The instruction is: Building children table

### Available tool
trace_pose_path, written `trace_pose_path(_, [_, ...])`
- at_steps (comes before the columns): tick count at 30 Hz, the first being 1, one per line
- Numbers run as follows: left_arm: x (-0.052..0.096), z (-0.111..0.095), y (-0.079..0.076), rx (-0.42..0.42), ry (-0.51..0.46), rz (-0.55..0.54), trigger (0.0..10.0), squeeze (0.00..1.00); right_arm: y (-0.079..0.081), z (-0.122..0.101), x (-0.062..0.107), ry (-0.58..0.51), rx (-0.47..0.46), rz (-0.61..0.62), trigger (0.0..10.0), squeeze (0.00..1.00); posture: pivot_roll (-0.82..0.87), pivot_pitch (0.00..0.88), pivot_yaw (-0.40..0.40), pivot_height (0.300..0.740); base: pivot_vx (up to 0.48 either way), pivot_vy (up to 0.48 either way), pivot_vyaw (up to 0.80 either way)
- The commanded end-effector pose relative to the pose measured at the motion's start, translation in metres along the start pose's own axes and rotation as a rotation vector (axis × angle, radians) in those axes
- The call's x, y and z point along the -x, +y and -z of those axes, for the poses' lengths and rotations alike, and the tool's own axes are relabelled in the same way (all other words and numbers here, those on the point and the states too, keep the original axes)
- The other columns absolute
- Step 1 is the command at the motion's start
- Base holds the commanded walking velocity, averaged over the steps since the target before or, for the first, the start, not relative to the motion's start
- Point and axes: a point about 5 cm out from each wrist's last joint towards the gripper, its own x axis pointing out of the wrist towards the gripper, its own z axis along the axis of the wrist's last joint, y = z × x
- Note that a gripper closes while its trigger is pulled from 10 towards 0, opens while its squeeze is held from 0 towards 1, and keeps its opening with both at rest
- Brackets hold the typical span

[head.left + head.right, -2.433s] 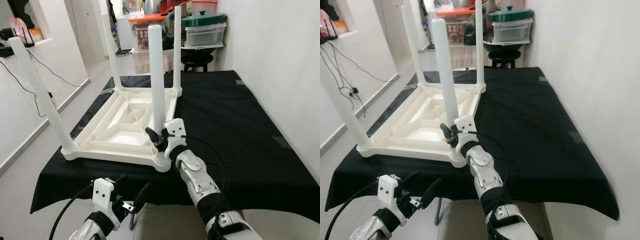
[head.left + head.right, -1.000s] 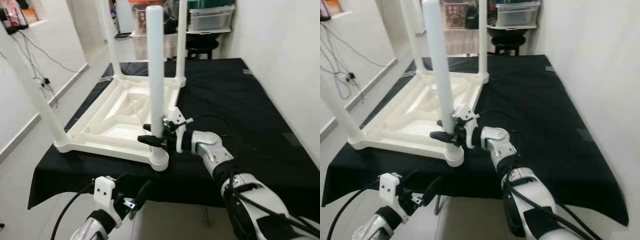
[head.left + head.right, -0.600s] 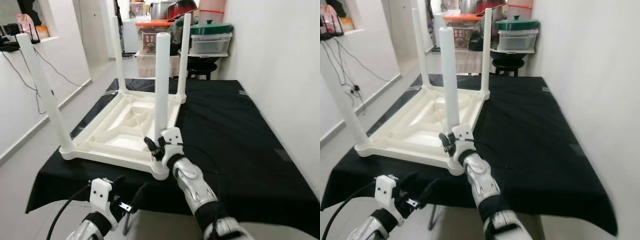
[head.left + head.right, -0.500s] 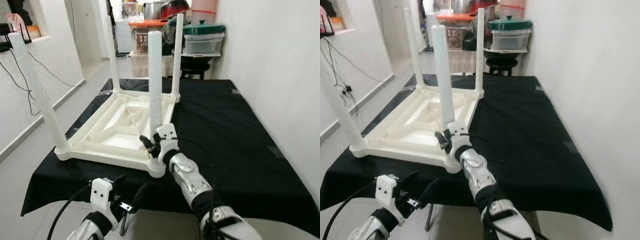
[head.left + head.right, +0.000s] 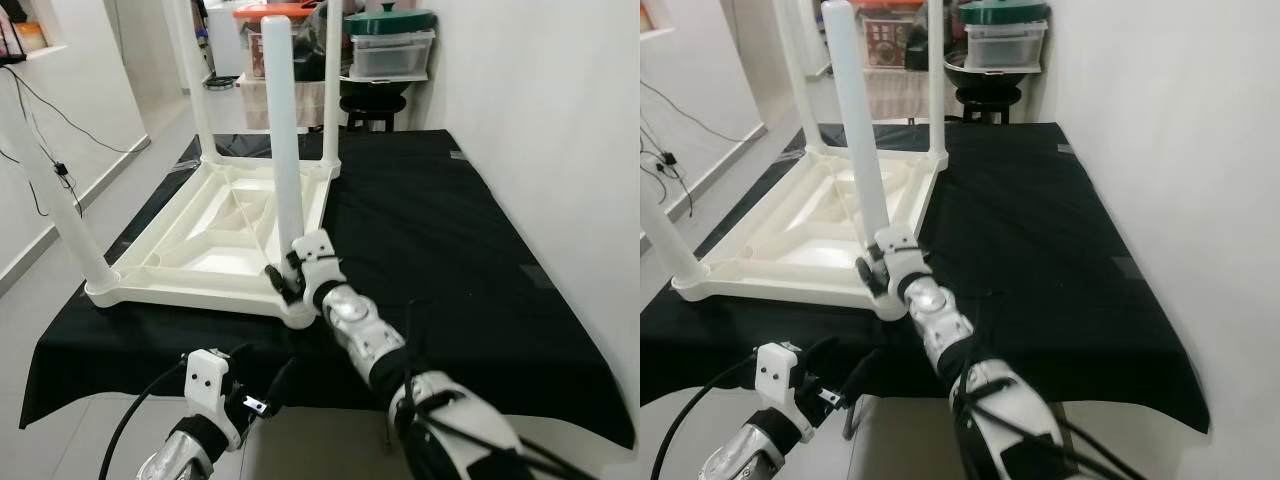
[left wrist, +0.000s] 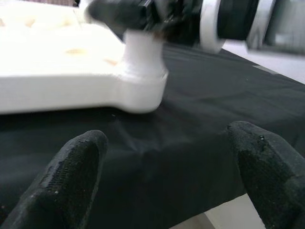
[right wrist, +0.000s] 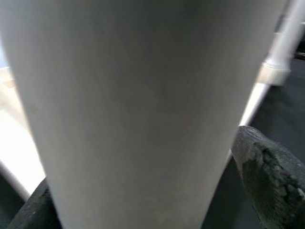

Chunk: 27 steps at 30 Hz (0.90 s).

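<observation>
Right tool is open round the base of the near leg, its two black fingers either side of the white post just above the corner socket. That leg stands upright in the upturned children's table, which lies top-down on the black cloth of the big table, with three more legs already standing at its other corners. The near corner sits right at the cloth's front edge.

From where I stand, the risk is in that low position. If the arm pushes sideways rather than straight down, the tall post can lever in its socket and seat crooked, or pop loose. A hard shove could also slide the whole light plastic frame across the cloth, or tip its near corner off the edge.

Left tool hangs low in front of the table edge, fingers spread and holding nothing, so nothing steadies the frame.
</observation>
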Motion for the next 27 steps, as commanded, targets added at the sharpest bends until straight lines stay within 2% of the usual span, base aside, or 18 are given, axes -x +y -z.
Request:
trace_pose_path(1, [0.002, 0.002, 0.003, -0.002, 0.006, -0.014, 10.0, 0.00, -0.015, -0.021, -0.004, -0.053, -0.020, 0.070, 10.0, 1.00, 0.09, 0.000, 0.002, 0.740, 0.000, 0.000, 0.00])
trace_pose_path(3, [0.002, 0.002, 0.003, -0.002, 0.005, -0.015, 10.0, 0.00, -0.025, -0.038, -0.007, -0.092, -0.016, 0.098, 10.0, 1.00, 0.09, 0.000, 0.001, 0.740, 0.000, 0.000, 0.00])
trace_pose_path(5, [0.002, 0.002, 0.003, -0.003, 0.005, -0.015, 10.0, 0.00, -0.027, -0.046, -0.008, -0.110, -0.022, 0.102, 10.0, 1.00, 0.09, 0.000, 0.000, 0.740, 0.000, 0.000, 0.00])
trace_pose_path(7, [0.003, 0.002, 0.003, -0.004, 0.004, -0.017, 10.0, 0.00, -0.024, -0.058, -0.010, -0.138, -0.057, 0.066, 10.0, 0.70, 0.10, 0.000, -0.003, 0.740, 0.000, 0.000, 0.00])
trace_pose_path(8, [0.003, 0.002, 0.003, -0.004, 0.004, -0.017, 10.0, 0.00, -0.024, -0.058, -0.010, -0.138, -0.057, 0.066, 10.0, 0.70, 0.10, 0.000, -0.003, 0.740, 0.000, 0.000, 0.00])
trace_pose_path(9, [0.003, 0.002, 0.003, -0.004, 0.004, -0.019, 10.0, 0.00, -0.017, -0.060, -0.012, -0.146, -0.081, 0.021, 10.0, 0.21, 0.10, 0.000, -0.004, 0.740, 0.000, 0.000, 0.00])
trace_pose_path(10, [0.003, 0.002, 0.003, -0.004, 0.004, -0.019, 10.0, 0.00, -0.017, -0.060, -0.012, -0.146, -0.081, 0.021, 10.0, 0.21, 0.10, 0.000, -0.004, 0.740, 0.000, 0.000, 0.00])
trace_pose_path(11, [0.004, 0.002, 0.002, -0.004, 0.003, -0.020, 10.0, 0.00, -0.007, -0.058, -0.012, -0.145, -0.111, -0.040, 10.0, 0.00, 0.10, 0.000, -0.003, 0.740, 0.000, 0.000, 0.00])
trace_pose_path(13, [0.004, 0.001, 0.002, -0.005, 0.003, -0.022, 10.0, 0.00, 0.008, -0.050, -0.012, -0.129, -0.140, -0.125, 10.0, 0.00, 0.10, 0.000, 0.000, 0.740, 0.000, 0.000, 0.00])
trace_pose_path(14, [0.004, 0.001, 0.002, -0.005, 0.003, -0.022, 10.0, 0.00, 0.008, -0.050, -0.012, -0.129, -0.140, -0.125, 10.0, 0.00, 0.10, 0.000, 0.000, 0.740, 0.000, 0.000, 0.00])
trace_pose_path(15, [0.004, 0.001, 0.002, -0.004, 0.003, -0.022, 10.0, 0.00, 0.015, -0.038, -0.010, -0.101, -0.155, -0.170, 10.0, 0.00, 0.09, 0.000, 0.004, 0.740, 0.000, 0.000, 0.00])
trace_pose_path(18, [0.005, 0.001, 0.002, -0.003, 0.004, -0.022, 10.0, 0.00, 0.020, -0.029, -0.008, -0.076, -0.163, -0.205, 10.0, 0.00, 0.09, 0.000, 0.004, 0.740, 0.000, 0.000, 0.00])
trace_pose_path(19, [0.005, 0.001, 0.002, -0.001, 0.004, -0.020, 10.0, 0.00, 0.023, -0.018, -0.005, -0.055, -0.181, -0.232, 10.0, 0.00, 0.09, 0.000, 0.007, 0.740, 0.000, 0.000, 0.00])
trace_pose_path(20, [0.005, 0.001, 0.002, -0.001, 0.004, -0.020, 10.0, 0.00, 0.023, -0.018, -0.005, -0.055, -0.181, -0.232, 10.0, 0.00, 0.09, 0.000, 0.007, 0.740, 0.000, 0.000, 0.00])
trace_pose_path(22, [0.005, 0.001, 0.003, 0.002, 0.005, -0.019, 10.0, 0.00, 0.020, 0.005, 0.002, -0.009, -0.235, -0.236, 10.0, 0.00, 0.07, 0.000, 0.012, 0.740, 0.000, 0.000, 0.00])
trace_pose_path(24, [0.005, 0.001, 0.003, 0.002, 0.005, -0.019, 10.0, 0.00, 0.020, 0.005, 0.002, -0.009, -0.235, -0.236, 10.0, 0.00, 0.07, 0.000, 0.012, 0.740, 0.000, 0.000, 0.00])
trace_pose_path(26, [0.005, -0.001, 0.006, 0.008, -0.005, -0.032, 10.0, 0.00, 0.016, 0.028, 0.011, 0.028, -0.261, -0.208, 10.0, 0.00, 0.05, 0.000, 0.024, 0.740, 0.000, 0.000, 0.00])
trace_pose_path(27, [0.005, -0.001, 0.006, 0.008, -0.005, -0.032, 10.0, 0.00, 0.016, 0.028, 0.011, 0.028, -0.261, -0.208, 10.0, 0.00, 0.05, 0.000, 0.024, 0.740, 0.000, 0.000, 0.00])
